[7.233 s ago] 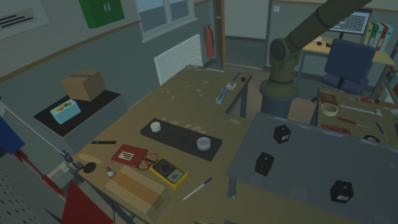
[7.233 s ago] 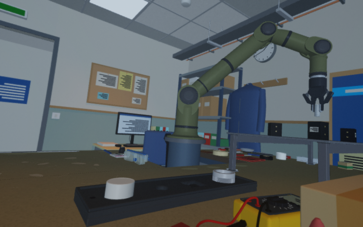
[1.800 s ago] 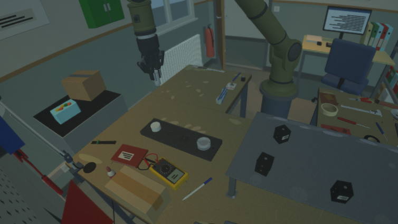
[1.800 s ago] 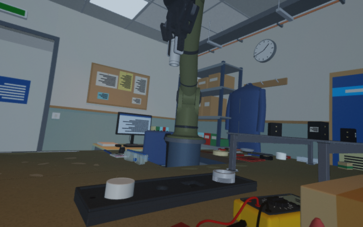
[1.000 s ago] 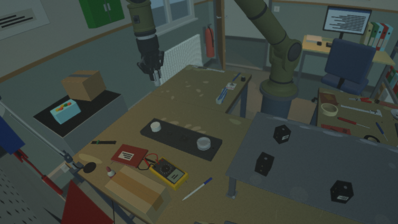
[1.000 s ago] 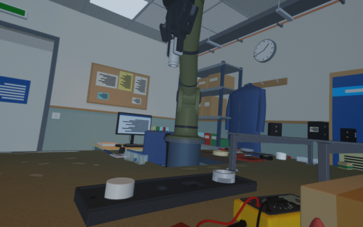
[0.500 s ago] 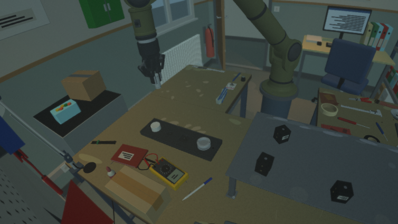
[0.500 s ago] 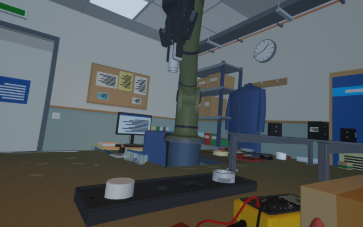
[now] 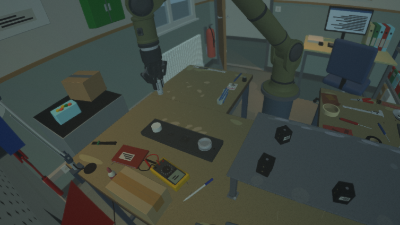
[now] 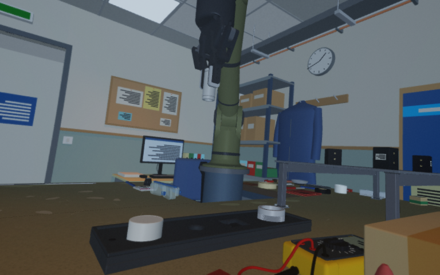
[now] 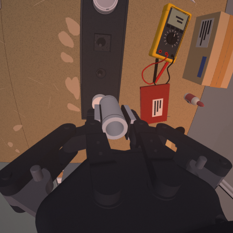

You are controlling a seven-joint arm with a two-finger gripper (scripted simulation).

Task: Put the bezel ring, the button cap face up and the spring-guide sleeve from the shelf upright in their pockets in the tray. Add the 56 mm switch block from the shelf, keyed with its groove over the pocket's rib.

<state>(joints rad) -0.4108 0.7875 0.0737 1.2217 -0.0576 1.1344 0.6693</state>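
Note:
The white button cap (image 9: 156, 127) (image 10: 144, 228) and the pale bezel ring (image 9: 204, 144) (image 10: 271, 213) sit at opposite ends of the black tray (image 9: 182, 139) (image 10: 198, 236) (image 11: 102, 54), with two empty pockets between them. Three black switch blocks (image 9: 283, 134) (image 9: 265, 164) (image 9: 343, 192) stand apart on the grey shelf to the right. The grey spring-guide sleeve (image 9: 159, 87) (image 10: 208, 90) (image 11: 112, 117) hangs upright high above the bench, beyond the tray's cap end. My gripper (image 9: 158, 83) (image 10: 209, 79) (image 11: 113, 116) is closed around the sleeve and holds it.
Behind the tray stands the arm's olive base (image 9: 280, 92) on its blue pedestal. In front of the tray lie a yellow multimeter (image 9: 169, 174) (image 11: 170, 31), a red notebook (image 9: 129, 156) (image 11: 154, 103), a cardboard box (image 9: 137, 193) and a pen (image 9: 198, 189).

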